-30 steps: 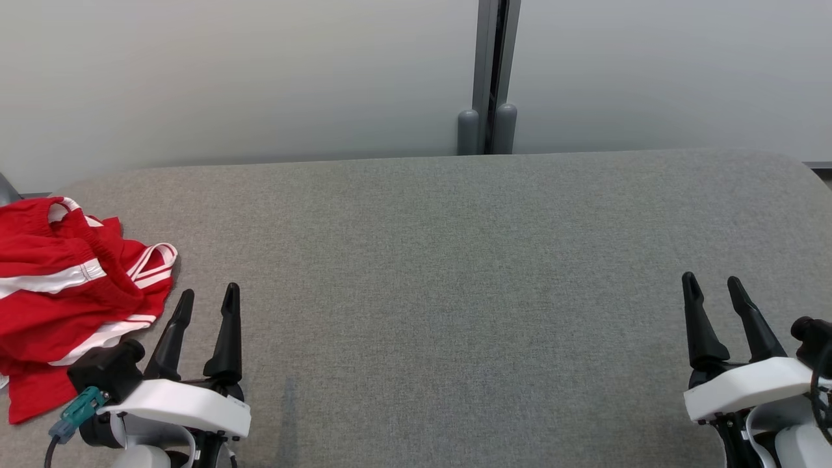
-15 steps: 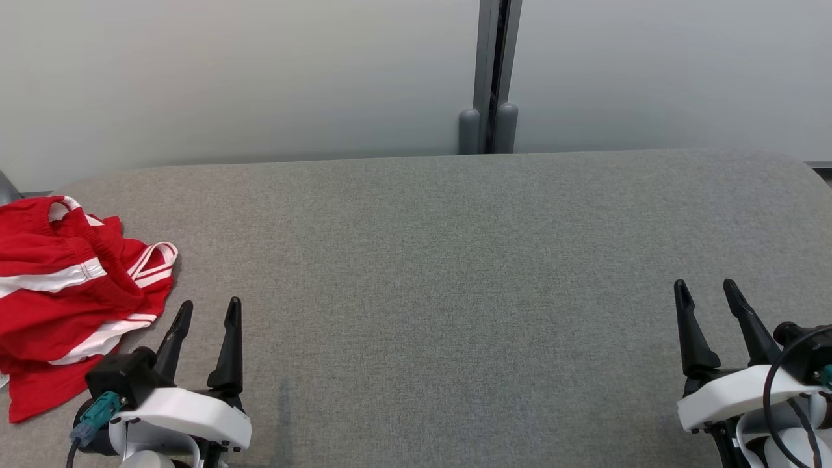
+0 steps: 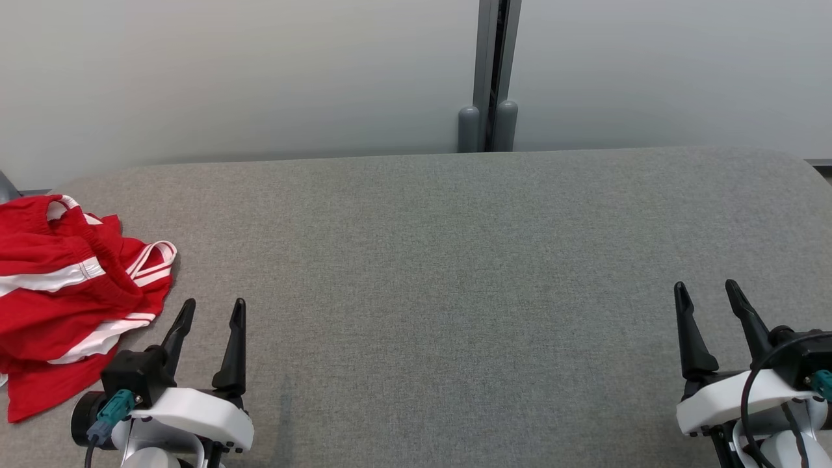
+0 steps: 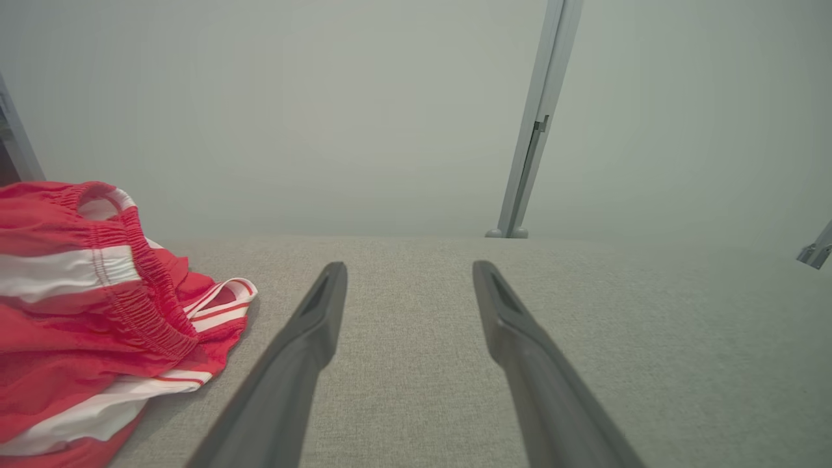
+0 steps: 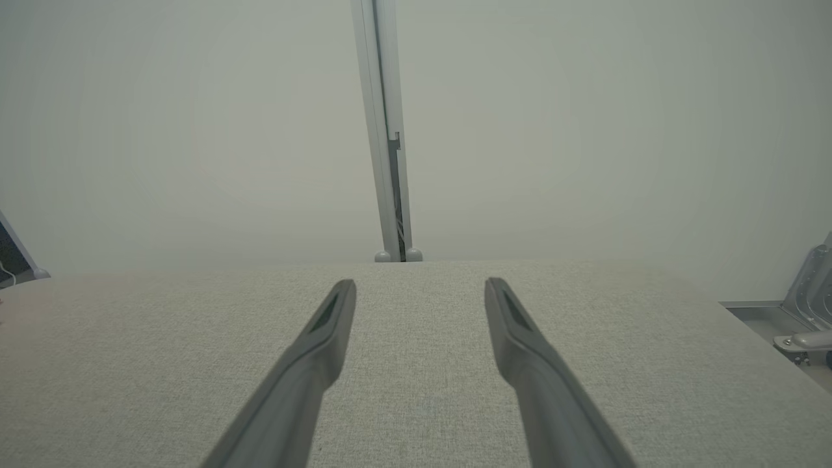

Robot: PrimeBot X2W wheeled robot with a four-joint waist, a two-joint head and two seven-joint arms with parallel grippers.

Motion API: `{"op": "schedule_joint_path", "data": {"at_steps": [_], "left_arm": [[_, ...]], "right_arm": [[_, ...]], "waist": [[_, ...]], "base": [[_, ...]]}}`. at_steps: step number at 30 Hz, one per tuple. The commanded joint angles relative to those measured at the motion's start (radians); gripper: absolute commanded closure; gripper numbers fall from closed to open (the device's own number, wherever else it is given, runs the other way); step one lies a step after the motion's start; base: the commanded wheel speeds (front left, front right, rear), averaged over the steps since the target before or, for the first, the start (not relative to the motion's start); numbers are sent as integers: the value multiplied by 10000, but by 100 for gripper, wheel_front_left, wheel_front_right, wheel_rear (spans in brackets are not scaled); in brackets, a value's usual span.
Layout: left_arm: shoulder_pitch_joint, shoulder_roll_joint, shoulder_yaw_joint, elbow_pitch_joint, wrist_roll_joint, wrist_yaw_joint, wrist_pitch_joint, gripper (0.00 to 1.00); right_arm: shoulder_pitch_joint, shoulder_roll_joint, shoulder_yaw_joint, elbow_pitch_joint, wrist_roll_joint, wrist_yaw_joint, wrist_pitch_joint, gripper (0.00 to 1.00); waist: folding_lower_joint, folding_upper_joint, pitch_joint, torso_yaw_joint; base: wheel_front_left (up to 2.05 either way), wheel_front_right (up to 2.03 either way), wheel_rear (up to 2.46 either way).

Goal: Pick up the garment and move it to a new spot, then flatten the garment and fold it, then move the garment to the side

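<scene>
The garment [image 3: 62,292] is a pair of red shorts with white stripes, crumpled in a heap at the left edge of the grey table [image 3: 455,260]. In the left wrist view the garment [image 4: 84,312] lies left of the fingers, its elastic waistband uppermost. My left gripper [image 3: 211,309] stands open just right of the heap, apart from it, with nothing between its fingers. Over at the table's near right my right gripper [image 3: 705,291] is open too and holds nothing. The same wide gap shows in the left gripper [image 4: 409,270] and right gripper [image 5: 421,286] wrist views.
A pale wall [image 3: 260,78] with a grey upright post [image 3: 492,71] runs behind the table's far edge. A metal bracket [image 5: 809,312] shows beyond the table's right side. Bare grey cloth spans the table between the two grippers.
Both grippers have sunk a little. The garment has not moved.
</scene>
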Motion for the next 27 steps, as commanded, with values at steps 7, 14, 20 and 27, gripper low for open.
{"op": "schedule_joint_path", "data": {"at_steps": [7,14,20,27], "left_arm": [[-245,0,72,193,417,48,-202,0],[-265,-17,48,327,758,84,-323,0],[-316,44,25,441,1063,71,-425,0],[-355,32,17,547,1184,96,-480,0]], "right_arm": [[96,150,-194,47,-185,43,-232,0],[143,212,-289,63,-287,45,-381,0],[159,209,-301,62,-503,46,-488,0],[197,215,-341,92,-559,38,-544,0]], "waist": [[0,0,15,12],[0,0,15,2],[0,0,34,-9],[0,0,39,16]], "base": [[0,0,0],[0,0,0],[0,0,0],[0,0,0]]}}
